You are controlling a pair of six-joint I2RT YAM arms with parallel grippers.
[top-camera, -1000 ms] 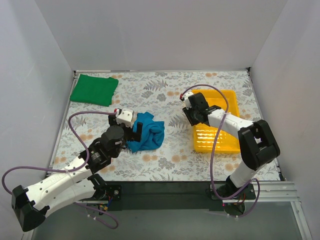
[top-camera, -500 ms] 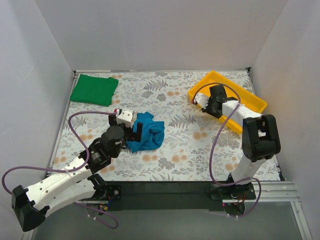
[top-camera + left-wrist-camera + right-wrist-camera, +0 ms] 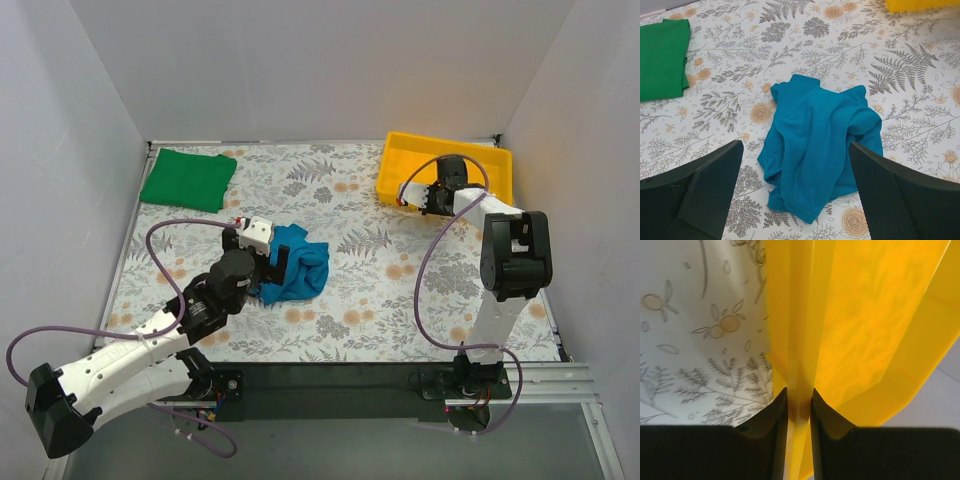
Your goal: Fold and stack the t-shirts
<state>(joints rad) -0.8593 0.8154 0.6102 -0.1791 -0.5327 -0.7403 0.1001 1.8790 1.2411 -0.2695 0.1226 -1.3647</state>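
My left pincer (image 3: pixel 795 150) stands wide open, its two dark fingers (image 3: pixel 705 190) spread above the teal-blue t-shirt (image 3: pixel 815 145) and holding nothing. The fingers do not touch the cloth.

The table (image 3: pixel 350 300) is covered with a pale sheet printed with grey ferns and orange flowers. Plain white walls (image 3: pixel 300 70) close it in on the left, at the back and on the right.

At the far left corner lies the bright green t-shirt (image 3: pixel 187 180), folded flat into a neat rectangle, and its edge also shows at the upper left of my left wrist view (image 3: pixel 660 60). It is well apart from the teal-blue t-shirt (image 3: pixel 300 265), which sits left of the table's middle. That one is crumpled into a loose heap, with folds and a sleeve bunched over one another, well below the tip of my left pincer (image 3: pixel 275 260).

On the right, my right pincer (image 3: pixel 799 405) is clamped on the thin rim of the yellow tray (image 3: pixel 865 340), one finger on each side of the edge. From above, the tray (image 3: pixel 400 160) is at the far right corner near the back wall, and my right pincer (image 3: pixel 425 197) grips its near side. I cannot tell whether it lies flat or is tilted. Of its inside I see only bare yellow plastic.
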